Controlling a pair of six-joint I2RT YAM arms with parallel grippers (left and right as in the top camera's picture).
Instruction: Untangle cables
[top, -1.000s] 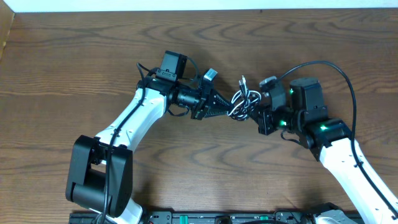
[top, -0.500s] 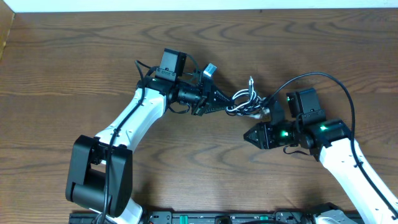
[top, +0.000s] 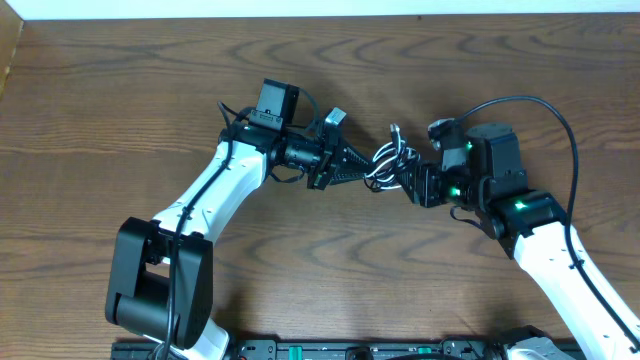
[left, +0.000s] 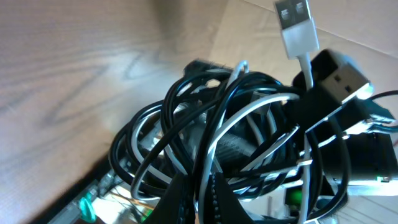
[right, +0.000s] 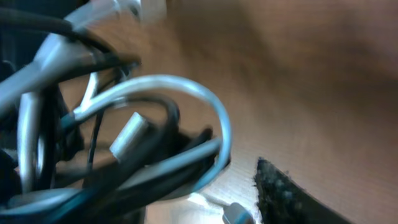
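The cables (top: 388, 160) are a tangled bundle of thin black and white cords, held well above the table between the two arms. My left gripper (top: 362, 170) is shut on strands at the bundle's left side. In the left wrist view its fingers (left: 200, 198) pinch a white and a black strand, and the cables (left: 236, 137) loop above them, with a white USB plug (left: 297, 25) sticking out. My right gripper (top: 410, 182) is at the bundle's right side. In the right wrist view the right gripper (right: 217, 193) is open. One finger shows beside the cables (right: 124, 143); the other is hidden.
The brown wooden table (top: 120, 110) lies all around the arms. The right arm's thick black wire (top: 555, 125) arcs over its wrist. A white wall edge (top: 300, 8) runs along the back.
My right gripper swung down and away from the bundle half a second ago and has now come back up against its right side. The left gripper has kept its hold.
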